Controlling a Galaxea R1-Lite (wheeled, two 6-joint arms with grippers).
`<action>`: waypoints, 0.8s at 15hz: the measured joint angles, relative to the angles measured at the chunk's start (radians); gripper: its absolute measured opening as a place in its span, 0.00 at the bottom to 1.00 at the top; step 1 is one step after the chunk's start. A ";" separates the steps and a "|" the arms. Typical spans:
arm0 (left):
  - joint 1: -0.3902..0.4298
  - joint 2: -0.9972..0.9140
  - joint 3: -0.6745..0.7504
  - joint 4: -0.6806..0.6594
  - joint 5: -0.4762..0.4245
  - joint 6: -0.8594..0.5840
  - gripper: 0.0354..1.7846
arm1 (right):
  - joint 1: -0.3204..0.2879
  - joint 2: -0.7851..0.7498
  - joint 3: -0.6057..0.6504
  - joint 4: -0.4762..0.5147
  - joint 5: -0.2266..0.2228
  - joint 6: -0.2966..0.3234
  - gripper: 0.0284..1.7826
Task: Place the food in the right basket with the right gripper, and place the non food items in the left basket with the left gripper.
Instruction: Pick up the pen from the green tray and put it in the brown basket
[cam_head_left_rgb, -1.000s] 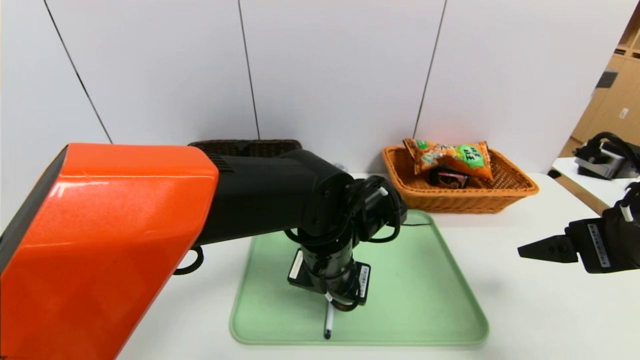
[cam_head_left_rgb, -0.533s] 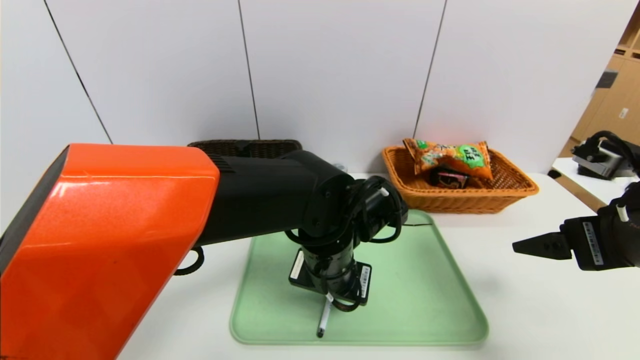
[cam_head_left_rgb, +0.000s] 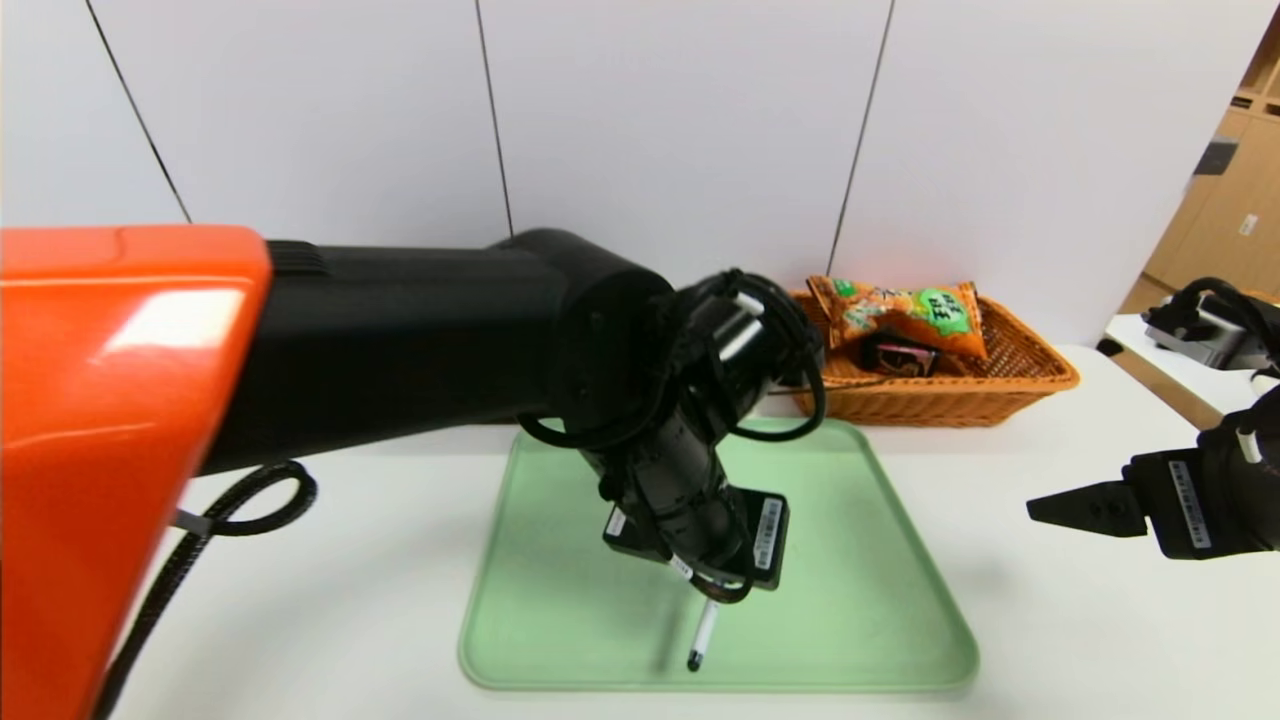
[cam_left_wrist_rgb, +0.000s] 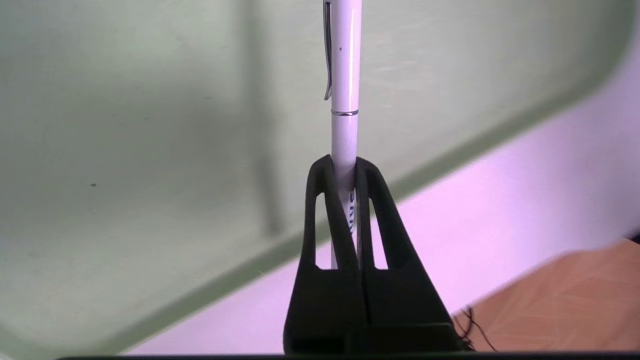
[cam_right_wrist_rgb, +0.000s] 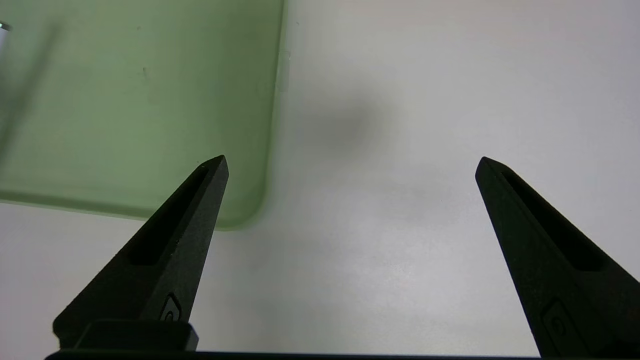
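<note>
My left gripper (cam_head_left_rgb: 712, 596) is shut on a white pen (cam_head_left_rgb: 702, 634) and holds it above the green tray (cam_head_left_rgb: 850, 620). In the left wrist view the pen (cam_left_wrist_rgb: 345, 80) sticks out from between the shut fingers (cam_left_wrist_rgb: 320, 200). The orange right basket (cam_head_left_rgb: 1010, 385) holds an orange snack bag (cam_head_left_rgb: 900, 315) and a dark packet (cam_head_left_rgb: 895, 355). The left basket is hidden behind my left arm. My right gripper (cam_head_left_rgb: 1045, 508) is open and empty above the table to the right of the tray, as the right wrist view (cam_right_wrist_rgb: 350, 165) shows.
The white table (cam_head_left_rgb: 1050, 640) spreads around the tray. A black cable loop (cam_head_left_rgb: 250, 500) hangs from my left arm. A second table with a black device (cam_head_left_rgb: 1200, 320) stands at the far right.
My left arm has risen and swung right, lifting the pen off the tray. The right gripper has stayed nearly still.
</note>
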 joint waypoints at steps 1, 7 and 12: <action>0.000 -0.032 -0.013 -0.029 -0.031 0.004 0.00 | 0.000 -0.003 0.007 -0.004 0.000 0.000 0.96; 0.050 -0.214 -0.034 -0.359 0.338 0.071 0.00 | 0.004 -0.006 0.059 -0.082 -0.002 -0.003 0.96; 0.290 -0.319 -0.033 -0.381 0.484 0.124 0.00 | 0.003 -0.007 0.066 -0.083 -0.003 -0.002 0.96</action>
